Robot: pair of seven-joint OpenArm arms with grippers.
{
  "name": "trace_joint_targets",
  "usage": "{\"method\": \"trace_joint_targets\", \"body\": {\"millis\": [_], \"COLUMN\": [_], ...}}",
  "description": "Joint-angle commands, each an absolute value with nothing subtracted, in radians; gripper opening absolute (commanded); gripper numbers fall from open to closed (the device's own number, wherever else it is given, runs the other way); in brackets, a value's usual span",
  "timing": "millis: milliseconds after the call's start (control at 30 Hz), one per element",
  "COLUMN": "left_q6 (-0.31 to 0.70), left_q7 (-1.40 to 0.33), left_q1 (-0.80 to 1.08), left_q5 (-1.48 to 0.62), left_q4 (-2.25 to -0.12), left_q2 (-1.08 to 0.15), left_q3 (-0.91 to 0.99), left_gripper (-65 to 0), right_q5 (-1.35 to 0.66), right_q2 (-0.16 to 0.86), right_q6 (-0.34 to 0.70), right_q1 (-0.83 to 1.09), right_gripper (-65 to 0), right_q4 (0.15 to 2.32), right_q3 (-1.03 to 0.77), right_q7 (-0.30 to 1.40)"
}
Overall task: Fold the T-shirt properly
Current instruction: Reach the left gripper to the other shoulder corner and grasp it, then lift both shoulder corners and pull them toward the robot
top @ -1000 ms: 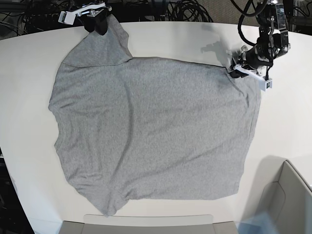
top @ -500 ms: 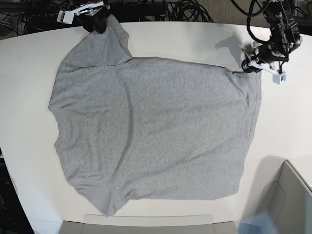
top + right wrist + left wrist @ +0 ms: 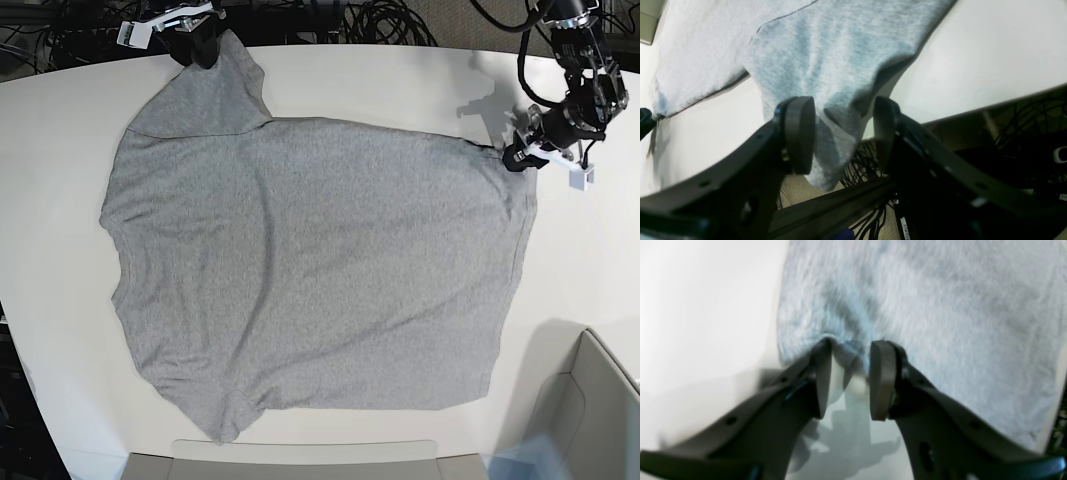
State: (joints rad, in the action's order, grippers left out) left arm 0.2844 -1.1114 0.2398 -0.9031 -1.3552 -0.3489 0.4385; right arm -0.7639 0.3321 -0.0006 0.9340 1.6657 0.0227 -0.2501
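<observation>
Two T-shirt (image 3: 310, 270) corners reach the table (image 3: 400, 85) edge.

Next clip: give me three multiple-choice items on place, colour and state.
1. Where is the right pincer?
A. At the sleeve, by the table's far edge
B. At the bottom hem
C. Well away from the shirt

2. What colour is the T-shirt?
A. Black
B. Grey
C. Red

3. How does the T-shirt lie?
A. Folded in half
B. Rolled up
C. Spread flat, unfolded

Key:
1 A, sleeve cloth hangs between its pads at the table edge.
2 B, heather grey throughout.
3 C, the whole outline shows in the base view.
</observation>
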Motion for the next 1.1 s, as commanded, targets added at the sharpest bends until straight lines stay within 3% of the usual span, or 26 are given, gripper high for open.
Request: {"method": "trace_joint_targets", "body": {"millis": [0, 533, 633, 767, 833, 1067], "left_q6": [0.232, 0.226, 0.226, 0.226, 0.226, 0.231], "left_q7": [-1.182, -1.176, -1.181, -1.173, -1.178, -1.171], "left_q1": [0.257, 0.193, 0.182, 0.186, 0.188, 0.254], "left_q5": [-0.780, -0.779, -0.779, -0.777, -0.777, -0.780], "left_q4": [-1.328, -1.325, -1.325, -1.325, -1.325, -1.365], "left_q2": [-0.341, -0.320, -0.320, -0.320, -0.320, -0.323], "left_q3": [0.421, 0.421, 0.421, 0.426, 0.426, 0.432], "left_gripper": [-42.9, -43.2, -48.7, -65.0, -65.0, -65.0], "right_q5": [-0.765, -0.765, -0.765, -0.765, -0.765, -0.765], "right_q2": [0.338, 0.338, 0.340, 0.340, 0.340, 0.338], "right_q6": [0.001, 0.001, 0.001, 0.001, 0.001, 0.001], "right_q1": [0.951, 0.946, 0.944, 0.941, 0.940, 0.997], "right_gripper": [-36.2, -36.7, -43.5, -58.7, -64.9, -65.0], "right_q4": [1.678, 1.678, 1.678, 1.678, 1.679, 1.774], "right_q3": [0.022, 0.024, 0.021, 0.015, 0.008, -0.087], "right_q7": [-0.248, -0.248, -0.248, -0.248, -0.252, -0.254]}}
